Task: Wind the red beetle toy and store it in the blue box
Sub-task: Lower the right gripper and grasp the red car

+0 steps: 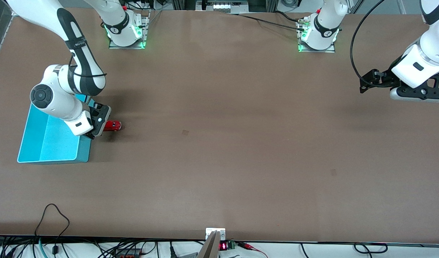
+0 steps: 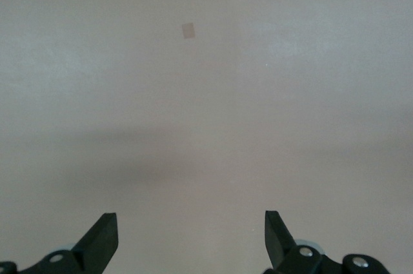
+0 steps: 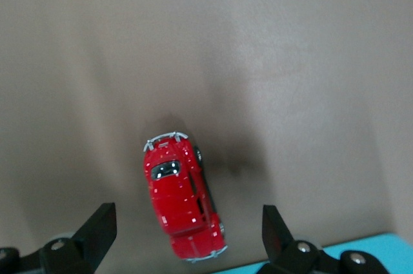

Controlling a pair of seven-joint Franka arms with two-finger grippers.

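Note:
The red beetle toy stands on the brown table right beside the blue box, on the box's side toward the left arm's end. My right gripper hovers open over the toy, its two fingers wide apart on either side of the car and not touching it. Part of the toy is hidden under the gripper in the front view. My left gripper waits open above bare table at the left arm's end, with nothing between its fingers.
A small faint square mark lies on the table near the middle. Both arm bases stand at the table's edge farthest from the front camera. Cables trail along the edge nearest it.

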